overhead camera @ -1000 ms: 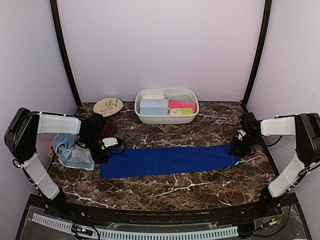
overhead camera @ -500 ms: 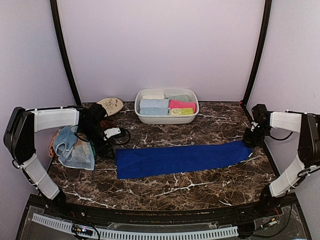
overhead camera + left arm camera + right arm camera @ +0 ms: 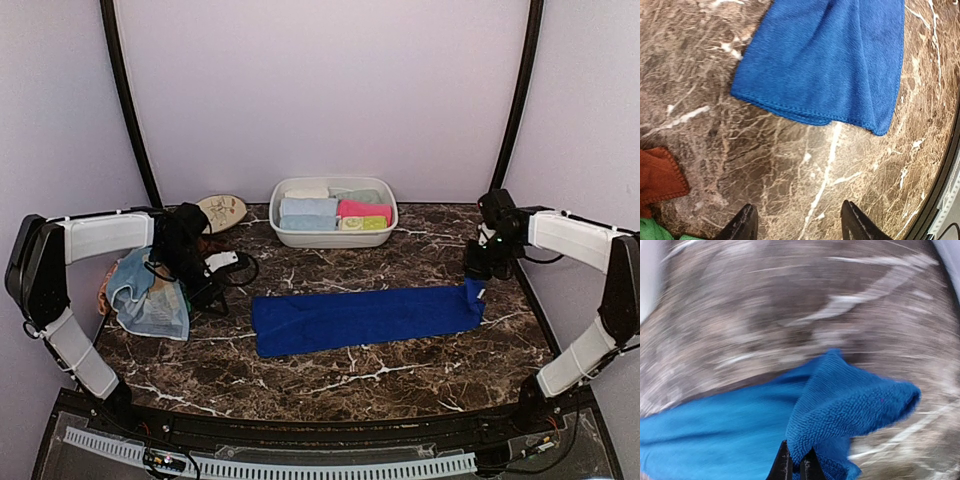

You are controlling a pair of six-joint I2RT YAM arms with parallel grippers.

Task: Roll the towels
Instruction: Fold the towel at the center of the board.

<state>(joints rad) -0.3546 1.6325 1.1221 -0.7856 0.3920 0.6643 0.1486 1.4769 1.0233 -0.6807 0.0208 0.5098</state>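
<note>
1. The royal blue towel (image 3: 365,317) lies flat in the middle of the bench (image 3: 400,375), a little toward the right edge. Its long axis runs left to right, nearly parallel to the near edge.
2. Its right end is lifted and folded. The right gripper (image 3: 795,466) has its fingers together, clamped on this fold; that wrist view is blurred.
3. The left gripper (image 3: 800,227) has its fingers apart with nothing between them, over bare bench just beside the towel's left end.
4. Bare surface lies between the towel and the near edge, and also toward the far edge.
5. At the far edge stands a white oval tub (image 3: 335,238) holding rolled towels (image 3: 365,208); a cream leaf-pattern plate (image 3: 220,210) is near the far left corner.
6. At the left edge lies a towel heap (image 3: 150,300) — light blue on top, with rust-brown (image 3: 660,175) and green (image 3: 655,234) corners.
7. The towel is soft, fine-looped cloth with a stitched hem — the bench is glossy brown marble with white veins.
</note>
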